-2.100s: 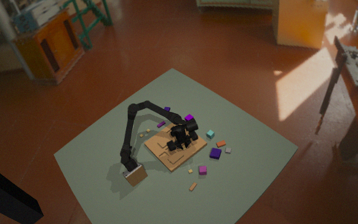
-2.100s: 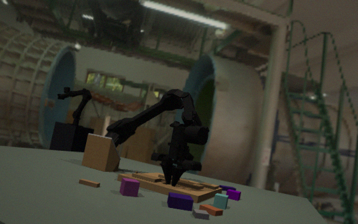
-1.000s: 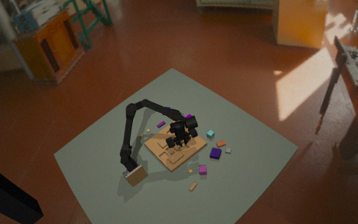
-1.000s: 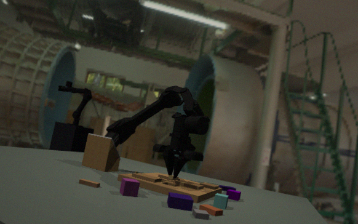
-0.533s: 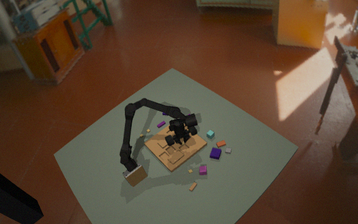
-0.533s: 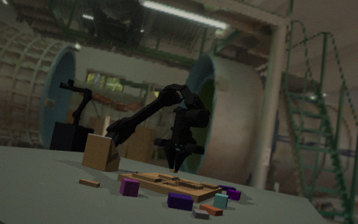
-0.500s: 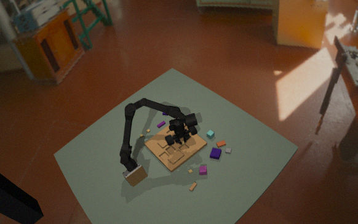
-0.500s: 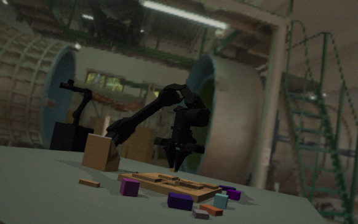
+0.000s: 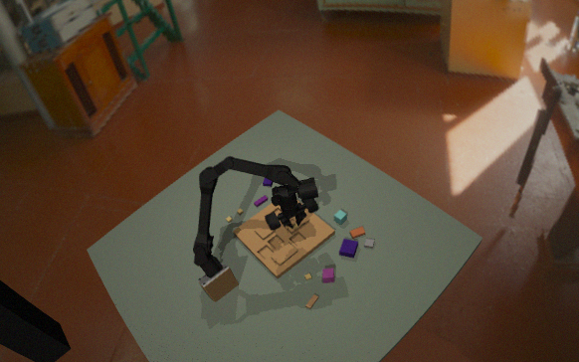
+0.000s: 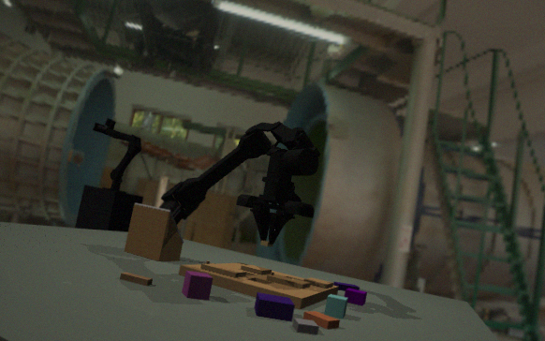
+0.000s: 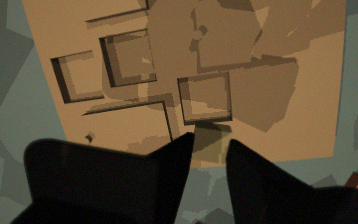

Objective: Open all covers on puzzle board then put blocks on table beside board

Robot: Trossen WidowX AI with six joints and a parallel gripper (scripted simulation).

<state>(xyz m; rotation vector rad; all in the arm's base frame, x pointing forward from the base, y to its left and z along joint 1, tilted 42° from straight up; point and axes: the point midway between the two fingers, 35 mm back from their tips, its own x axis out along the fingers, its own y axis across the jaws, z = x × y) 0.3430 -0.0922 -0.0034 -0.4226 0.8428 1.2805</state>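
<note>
The tan puzzle board (image 9: 247,238) (image 10: 300,300) (image 11: 305,142) lies on the table. The wrist view shows three wells, one at centre (image 11: 205,102), one at upper left (image 11: 131,60) and one at far left (image 11: 82,80); no block shows in them. One cover (image 11: 127,127) lies at lower left, another (image 11: 227,37) at the top. My gripper (image 9: 297,224) (image 10: 265,240) (image 11: 210,143) is shut on a small yellow block (image 10: 265,244) (image 11: 212,147) and holds it above the board. Three small yellow blocks (image 9: 229,219) (image 9: 240,211) (image 9: 307,275) rest on the table clear of the board. The arm hides part of the board.
Beside the board lie a teal block (image 9: 340,217) (image 10: 336,306), an orange block (image 9: 357,232) (image 10: 321,319), a dark purple block (image 9: 348,248) (image 10: 274,306), a grey piece (image 9: 369,243), a magenta block (image 9: 328,274) (image 10: 197,285), a tan slat (image 9: 311,301) and purple pieces (image 9: 261,200) (image 9: 268,182).
</note>
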